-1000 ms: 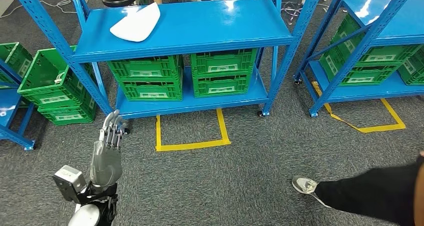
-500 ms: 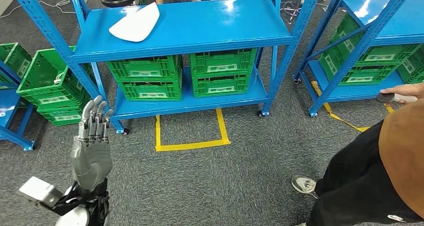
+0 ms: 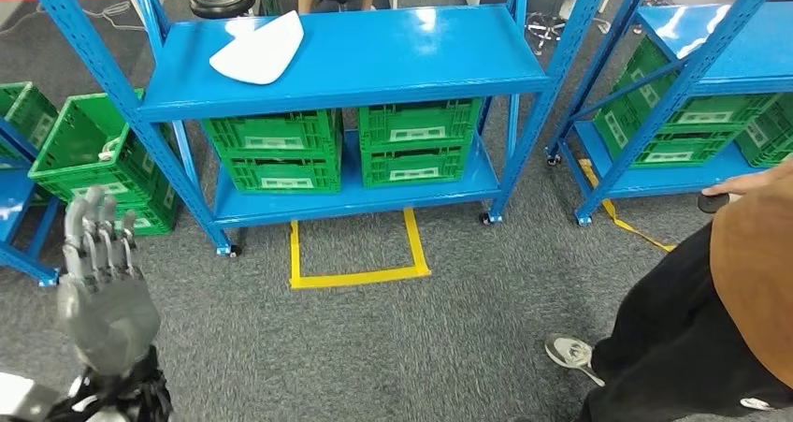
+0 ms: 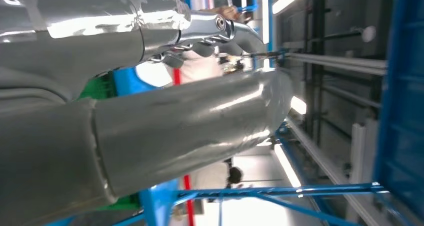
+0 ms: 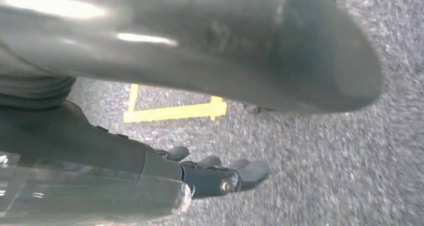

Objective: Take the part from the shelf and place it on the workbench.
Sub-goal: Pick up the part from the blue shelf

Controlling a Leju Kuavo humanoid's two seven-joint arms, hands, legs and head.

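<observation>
White part (image 3: pixel 259 48) lies untouched on the blue shelf (image 3: pixel 393 52) at 11 o'clock. Left hand (image 3: pixel 101 296) is raised at 8 o'clock, spread and empty; right hand (image 5: pixel 210 173) hangs empty, fingers loosely apart. Everything remains.

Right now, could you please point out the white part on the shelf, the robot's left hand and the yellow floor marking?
white part (image 3: pixel 258 50), head view, middle of its top face.
left hand (image 3: pixel 103 300), head view, back of the hand.
yellow floor marking (image 3: pixel 360 277), head view, near strip.
</observation>
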